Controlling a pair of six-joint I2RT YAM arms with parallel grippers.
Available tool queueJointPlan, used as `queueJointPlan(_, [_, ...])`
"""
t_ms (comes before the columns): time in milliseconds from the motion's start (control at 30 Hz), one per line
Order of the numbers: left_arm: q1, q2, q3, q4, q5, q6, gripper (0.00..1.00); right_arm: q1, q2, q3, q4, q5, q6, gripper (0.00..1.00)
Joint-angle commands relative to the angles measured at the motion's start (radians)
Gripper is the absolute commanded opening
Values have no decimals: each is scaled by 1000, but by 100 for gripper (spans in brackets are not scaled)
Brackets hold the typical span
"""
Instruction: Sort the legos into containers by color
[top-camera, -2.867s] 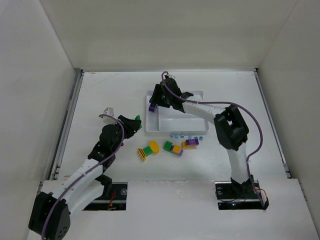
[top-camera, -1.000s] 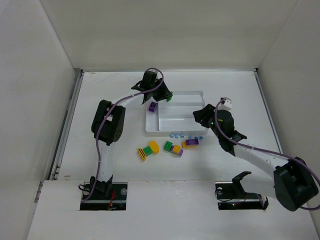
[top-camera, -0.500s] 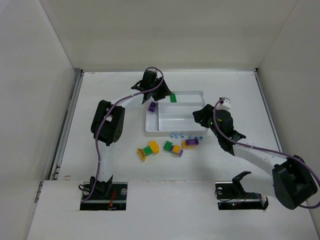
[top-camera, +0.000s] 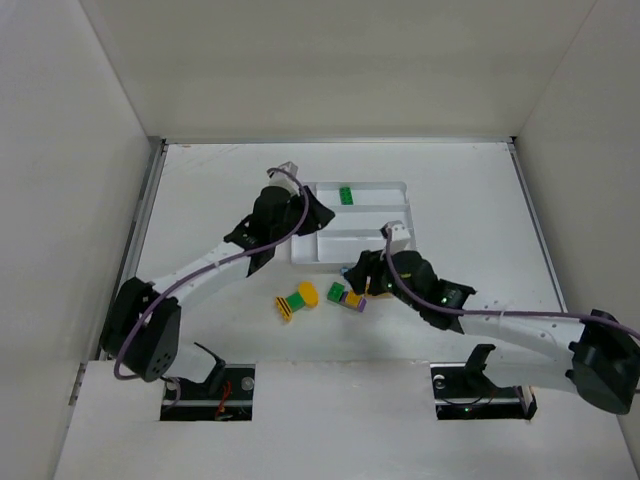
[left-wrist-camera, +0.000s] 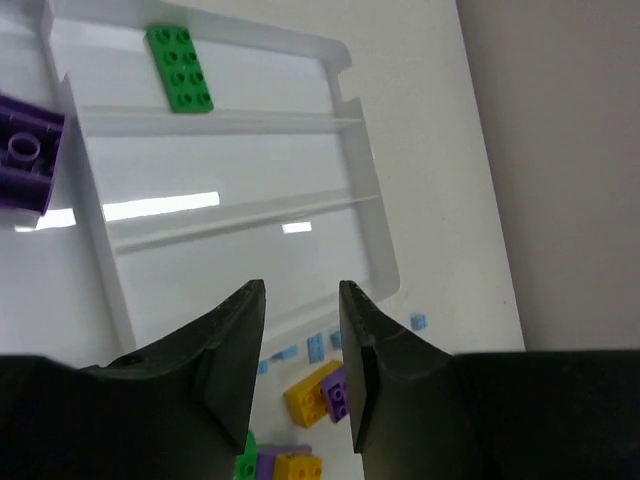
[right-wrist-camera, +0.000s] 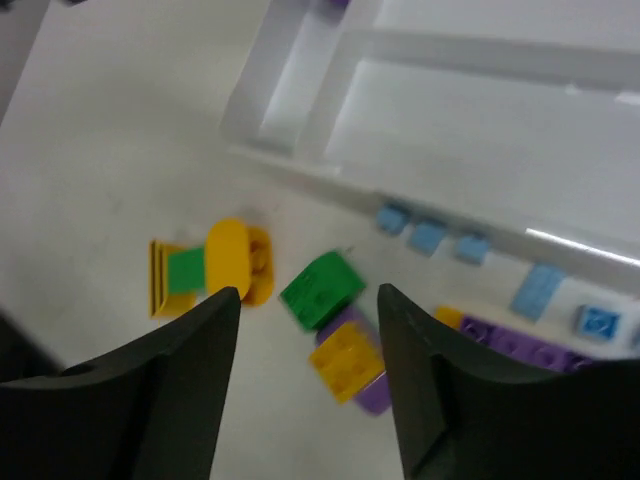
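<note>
The white tray (top-camera: 375, 235) holds a flat green lego (top-camera: 345, 195) (left-wrist-camera: 180, 68) in its far long section and a purple lego (left-wrist-camera: 25, 160) in the narrow side section. My left gripper (top-camera: 303, 215) (left-wrist-camera: 300, 292) hovers over the tray's left part, jaws slightly apart, nothing between them. My right gripper (top-camera: 360, 275) (right-wrist-camera: 308, 295) is open above a green lego (right-wrist-camera: 322, 288) joined to yellow (right-wrist-camera: 347, 360) and purple pieces. A yellow-and-green cluster (top-camera: 297, 300) (right-wrist-camera: 205, 268) lies to the left. Tiny light-blue legos (right-wrist-camera: 428, 237) (left-wrist-camera: 317, 345) lie along the tray's near wall.
A yellow-and-purple lego (left-wrist-camera: 325, 392) lies just in front of the tray, near the right gripper. White walls enclose the table on the left, back and right. Both arm bases sit at the near edge.
The left gripper let the green lego go in the far section and drew back to the tray's left part. The right gripper moved toward the near edge over the loose legos, its jaws widening.
</note>
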Motion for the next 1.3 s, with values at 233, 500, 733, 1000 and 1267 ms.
queueJointPlan(233, [-12, -306, -305, 32, -24, -14, 38, 239, -18, 57, -306, 161, -132, 74])
queueJointPlan(500, [24, -445, -332, -24, 76, -51, 41, 237, 119, 163, -375, 116, -271, 74])
queueJointPlan(733, [58, -472, -359, -54, 97, -48, 43, 219, 229, 219, -361, 39, -318, 71])
queueJointPlan(1000, [75, -495, -355, -64, 128, -43, 44, 190, 294, 232, -332, 36, -352, 68])
queueJointPlan(1267, [77, -478, -364, -53, 131, -45, 44, 164, 305, 234, -299, 32, -366, 58])
